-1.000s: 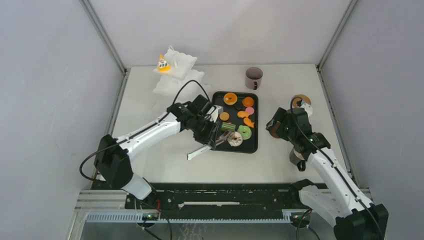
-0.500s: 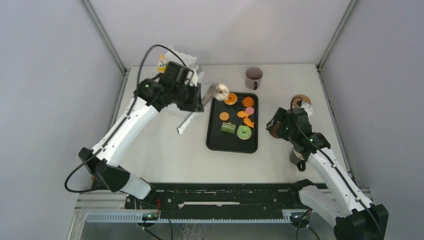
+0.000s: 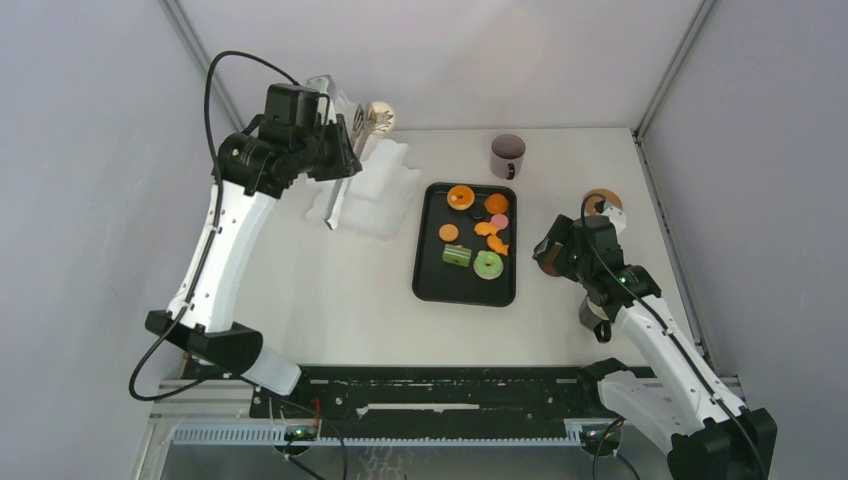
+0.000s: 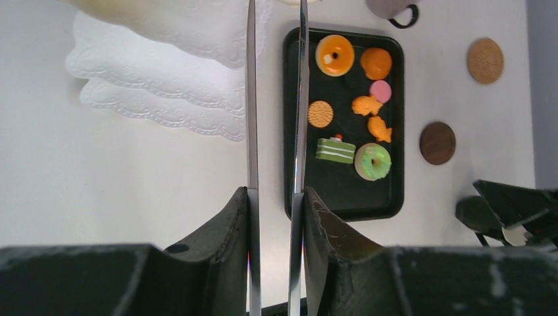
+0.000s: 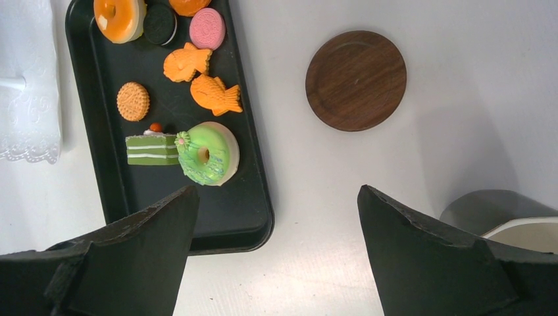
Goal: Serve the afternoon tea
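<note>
Tongs [image 4: 251,99] clamped in left hand [image 4: 275,204] grip a pastry [image 3: 379,117] clear only overhead; right hand [image 5: 278,197] gapes.

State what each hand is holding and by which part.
The left hand pinches metal tongs partway along their two arms; the right hand is open, holding nothing.
</note>
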Motion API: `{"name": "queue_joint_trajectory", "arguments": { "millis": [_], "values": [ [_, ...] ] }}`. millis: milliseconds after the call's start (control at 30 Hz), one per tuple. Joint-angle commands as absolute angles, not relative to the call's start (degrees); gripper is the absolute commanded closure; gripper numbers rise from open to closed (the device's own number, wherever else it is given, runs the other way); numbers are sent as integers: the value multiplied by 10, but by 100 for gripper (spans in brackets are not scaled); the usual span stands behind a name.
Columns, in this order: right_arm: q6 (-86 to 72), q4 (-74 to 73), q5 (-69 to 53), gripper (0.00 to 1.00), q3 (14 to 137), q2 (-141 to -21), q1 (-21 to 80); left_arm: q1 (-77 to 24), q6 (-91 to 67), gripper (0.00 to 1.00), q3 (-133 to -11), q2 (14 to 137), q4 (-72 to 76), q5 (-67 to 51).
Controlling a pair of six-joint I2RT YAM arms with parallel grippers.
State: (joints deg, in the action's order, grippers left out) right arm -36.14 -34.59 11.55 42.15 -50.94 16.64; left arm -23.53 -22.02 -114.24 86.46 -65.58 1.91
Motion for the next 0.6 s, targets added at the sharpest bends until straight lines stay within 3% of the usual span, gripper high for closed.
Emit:
{"name": "queue_joint_trajectory", "arguments": {
  "millis": [0,567],
  "values": [
    [-359,-332,126,2,435,-505,168,-219,-237,100,-1166,880,-635,30],
    [-355,-327,121,2,435,-516,162,-214,-302,100,-1156,921,-593,85]
  ]
}}
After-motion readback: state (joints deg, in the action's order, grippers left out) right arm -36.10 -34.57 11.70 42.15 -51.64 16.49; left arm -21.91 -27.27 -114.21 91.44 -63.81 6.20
